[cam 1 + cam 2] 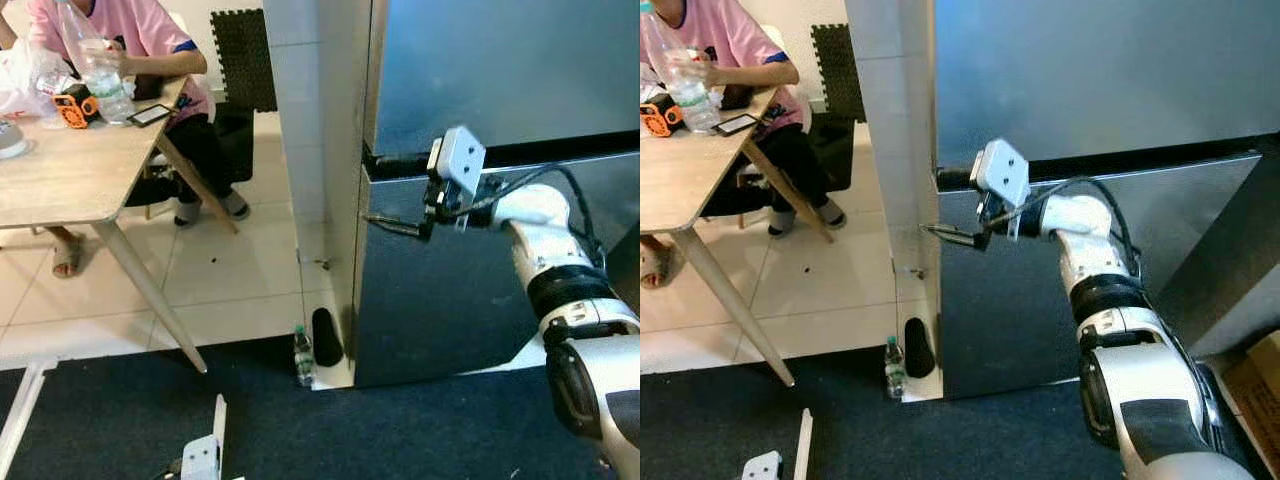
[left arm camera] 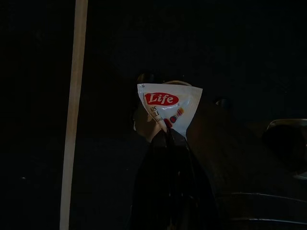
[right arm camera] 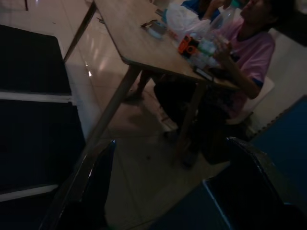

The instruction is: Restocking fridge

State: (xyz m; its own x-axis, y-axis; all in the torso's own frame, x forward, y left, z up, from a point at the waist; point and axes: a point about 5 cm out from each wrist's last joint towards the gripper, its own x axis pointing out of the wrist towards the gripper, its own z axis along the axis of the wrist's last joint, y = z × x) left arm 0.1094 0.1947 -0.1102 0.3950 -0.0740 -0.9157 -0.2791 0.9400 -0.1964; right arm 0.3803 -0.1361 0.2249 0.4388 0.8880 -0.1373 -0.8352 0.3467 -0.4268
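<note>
**Right gripper at the fridge door's edge, sachet waiting in the left**

The right gripper (image 1: 398, 224) reaches out level to the left edge of the fridge (image 1: 500, 70), its 2 black fingers (image 1: 945, 232) pointing toward the white wall pillar (image 1: 300, 110), just below the dark seam (image 1: 1140, 166) that splits the upper door from the lower door (image 1: 440, 300). The fingers stand spread, as the right wrist view shows them wide apart with the floor between. The door's long edge runs vertically, crosswise to the fingers, so the opening pull likely turns on hooking that edge; this arm is plainly the nearer one.

The left gripper (image 2: 165, 136) hangs low in shade, pinching a white Life sachet (image 2: 168, 108), the item to be stocked.

Whether a fingertip touches the door edge cannot be told. The fridge appears closed. A small bottle (image 1: 303, 356) and a dark object stand on the floor by the fridge corner. A seated person (image 1: 150, 40) is at the wooden table (image 1: 70, 170).
</note>
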